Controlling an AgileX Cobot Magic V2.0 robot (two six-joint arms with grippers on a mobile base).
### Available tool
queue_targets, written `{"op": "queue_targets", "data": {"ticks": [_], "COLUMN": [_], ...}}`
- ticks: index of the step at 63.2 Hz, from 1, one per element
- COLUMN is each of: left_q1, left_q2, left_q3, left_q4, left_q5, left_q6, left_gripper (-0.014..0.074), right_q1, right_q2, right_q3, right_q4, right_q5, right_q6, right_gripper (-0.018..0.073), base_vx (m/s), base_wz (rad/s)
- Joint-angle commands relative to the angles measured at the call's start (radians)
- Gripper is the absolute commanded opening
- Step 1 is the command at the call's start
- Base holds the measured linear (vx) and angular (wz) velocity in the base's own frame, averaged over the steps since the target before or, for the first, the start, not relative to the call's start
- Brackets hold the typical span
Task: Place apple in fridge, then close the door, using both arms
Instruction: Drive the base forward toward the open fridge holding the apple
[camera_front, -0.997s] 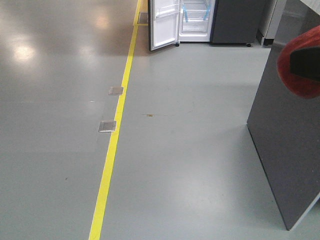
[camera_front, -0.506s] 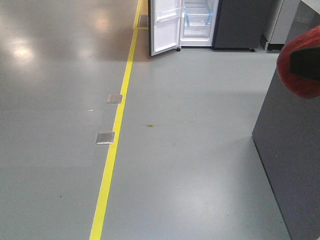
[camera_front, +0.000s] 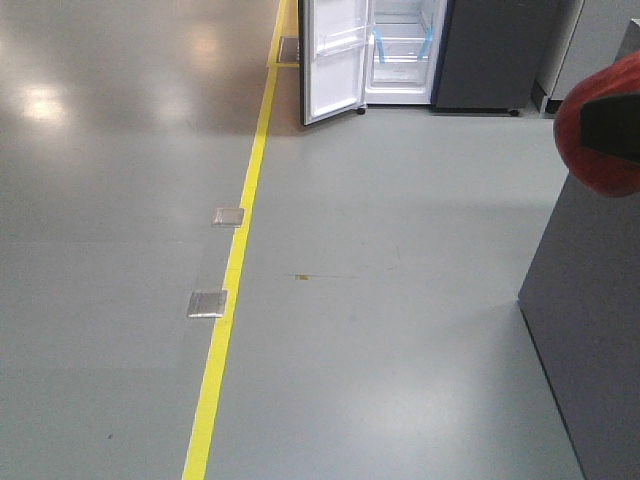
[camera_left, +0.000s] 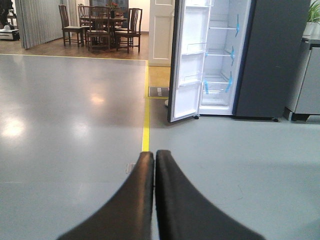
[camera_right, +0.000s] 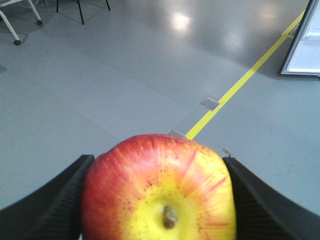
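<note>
Right gripper (camera_right: 158, 167) clamps apple (camera_right: 159, 200) between both fingers — stem end facing camera. Left gripper (camera_left: 154, 162) fingers pressed together, empty. Fridge (camera_left: 220, 60) far ahead, door (camera_left: 189, 65) swung open at its left.

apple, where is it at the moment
The apple sits clamped in the right tool, filling the bottom of the right wrist view, stem dimple toward the camera. It is above grey floor, well short of the open fridge.
</note>
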Motion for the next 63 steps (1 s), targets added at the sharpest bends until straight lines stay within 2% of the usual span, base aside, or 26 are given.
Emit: {"op": "queue_targets", "data": {"ticks": [1, 63], "left_q1": [0.001, 0.001], "left_q2": [-0.014, -0.014], "left_q3": [0.021, 0.021], "left_q4": [-0.01, -0.01], "left_q5": [-0.076, -0.076], "left_q6": [-0.006, -0.006], "left_gripper": [-0.0006, -0.0006], "right_q1": [-0.003, -0.003], "right_q2": [-0.005, -0.005], "right_q3": [-0.023, -0.023], "right_q4": [0.038, 0.038], "right_q5": [-0.065, -0.065], "right_q6": [-0.005, -0.005], "right_gripper": [-0.0003, -0.0003], "base_vx": [0.28, 0.3], "base_wz": [0.0, -0.03]}}
